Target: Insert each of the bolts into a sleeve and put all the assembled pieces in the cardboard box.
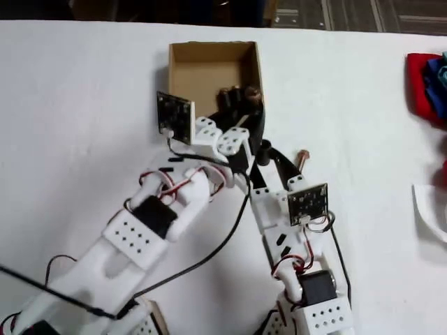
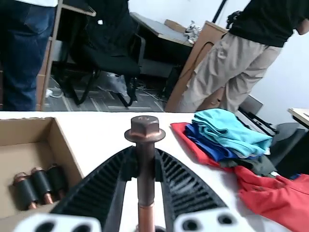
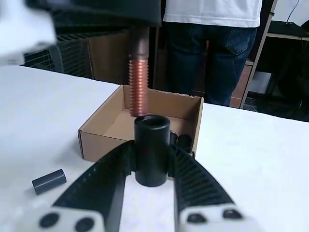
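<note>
Copper-coloured metal bolt with a hexagonal head (image 2: 145,129) stands upright between the two black ribbed fingers of the left claw (image 2: 145,153). This claw is closed almost fully and pinches the shaft. The head is just above the fingertips and the threaded part hangs below them. Under it, the right claw (image 3: 151,159) is closed around a short black cylindrical sleeve (image 3: 152,137), which it holds upright with the open mouth facing up toward the bolt. The threaded end of the bolt is at the rim of this mouth; I cannot tell if it is inside. The open brown cardboard box (image 3: 104,140) is just beyond both claws. Three assembled pieces (image 2: 38,186), black sleeves with copper ends, lie side by side in the part of it near the claws. One more black sleeve (image 3: 48,181) lies on its side on the white table (image 1: 84,105) near the right claw, and another copper bolt (image 1: 302,156) lies just beside this claw.
</note>
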### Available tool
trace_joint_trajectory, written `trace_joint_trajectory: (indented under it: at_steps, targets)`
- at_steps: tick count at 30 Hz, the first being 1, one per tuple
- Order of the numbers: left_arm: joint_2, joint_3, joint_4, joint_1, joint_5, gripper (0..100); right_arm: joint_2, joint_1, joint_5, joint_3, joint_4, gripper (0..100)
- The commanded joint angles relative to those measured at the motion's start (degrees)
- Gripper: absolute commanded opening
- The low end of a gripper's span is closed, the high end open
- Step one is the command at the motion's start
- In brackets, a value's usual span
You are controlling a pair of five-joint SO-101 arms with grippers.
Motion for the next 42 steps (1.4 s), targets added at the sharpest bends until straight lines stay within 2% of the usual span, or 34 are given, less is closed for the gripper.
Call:
trace_joint_trajectory:
  at_steps: [1,10,18,37,40,42]
  targets:
    - [2.0,-2.8,-2.3,-0.3,-0.4,3,-1.0,-0.1,-0.5,0.5,-1.5,1.9]
    - [2.9,-2.9,-2.3,0.0,-0.4,3,-0.9,-0.2,-0.5,0.5,-1.4,1.9]
    - [2.9,-2.9,-1.8,4.0,-0.4,3,-0.9,-0.1,-0.5,0.5,-1.4,1.9]
    - [2.9,0.0,-1.8,4.0,-0.4,3,-0.9,0.0,-0.5,0.5,-1.4,1.9]
    - [2.8,0.1,1.7,4.0,-0.8,3,-0.9,0.0,-0.5,0.5,-1.4,1.9]
    - [2.2,-0.1,5.0,4.0,-4.2,3,-0.9,0.0,-0.5,0.5,-1.4,1.9]
